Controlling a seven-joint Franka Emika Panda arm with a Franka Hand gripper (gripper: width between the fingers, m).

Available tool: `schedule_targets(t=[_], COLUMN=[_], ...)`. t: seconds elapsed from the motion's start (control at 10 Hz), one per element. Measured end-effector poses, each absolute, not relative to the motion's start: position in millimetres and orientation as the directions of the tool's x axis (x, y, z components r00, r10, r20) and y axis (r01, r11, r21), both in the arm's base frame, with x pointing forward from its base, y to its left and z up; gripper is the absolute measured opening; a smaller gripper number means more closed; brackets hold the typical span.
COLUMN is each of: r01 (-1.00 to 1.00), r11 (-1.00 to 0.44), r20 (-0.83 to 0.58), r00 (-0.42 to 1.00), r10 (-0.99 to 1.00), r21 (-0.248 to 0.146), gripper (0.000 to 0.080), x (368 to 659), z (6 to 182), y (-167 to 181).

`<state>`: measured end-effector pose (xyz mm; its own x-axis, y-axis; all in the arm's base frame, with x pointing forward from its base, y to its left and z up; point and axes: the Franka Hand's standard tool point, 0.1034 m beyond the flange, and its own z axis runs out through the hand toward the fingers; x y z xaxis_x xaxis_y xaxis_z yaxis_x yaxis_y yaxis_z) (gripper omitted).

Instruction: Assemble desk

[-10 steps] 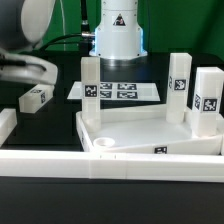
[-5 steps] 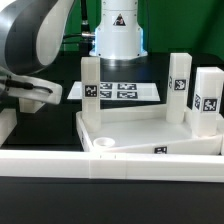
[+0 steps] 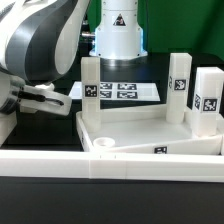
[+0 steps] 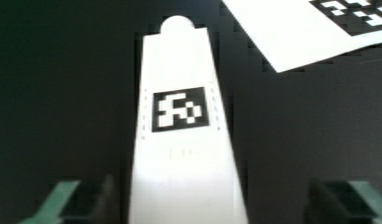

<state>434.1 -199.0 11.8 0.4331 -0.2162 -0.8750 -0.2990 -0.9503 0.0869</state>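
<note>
The gripper (image 4: 209,200) is hanging with its jaws wide apart and holding nothing — in the wrist view its two fingers (image 4: 67,198) are flanking the near end of the last loose leg (image 4: 184,120), which is lying flat on the dark table with its tag facing up. Neither finger appears to be touching the leg yet, though the gap on each side is hard to judge.

Over the last second the arm has been swinging in from the exterior view's left and lowering over that leg, which it is now hiding in the exterior view. That suggests the reach is nearly done and the grasp is coming next.

Further out, the desk top (image 3: 150,138) is sitting upside down, rim up, with three legs (image 3: 90,88) already standing in its corner sockets; the near socket (image 3: 104,143) is still open. Behind it, the marker board (image 3: 120,91) is lying flat, and a corner of it is showing in the wrist view.
</note>
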Motion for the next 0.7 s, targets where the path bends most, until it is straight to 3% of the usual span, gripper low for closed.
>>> schedule_targets(t=[0.1,0.2,0.3,0.7], r01=[-0.301,-0.303,-0.304,-0.305], r11=[-0.950,-0.949,-0.949,-0.949], r20=[-0.875,-0.875,-0.875,-0.874], r00=[0.433,0.432,0.433,0.435], r10=[-0.217,-0.218,-0.219,-0.216], r21=[0.087,0.087,0.086,0.082], gripper=[0.0380,0.0380,0.0288,0.0289], x=[433.7,433.3,433.3,434.2], z=[11.8,11.9,12.0,14.4], y=[-199.9,-200.9,-201.7,-203.9])
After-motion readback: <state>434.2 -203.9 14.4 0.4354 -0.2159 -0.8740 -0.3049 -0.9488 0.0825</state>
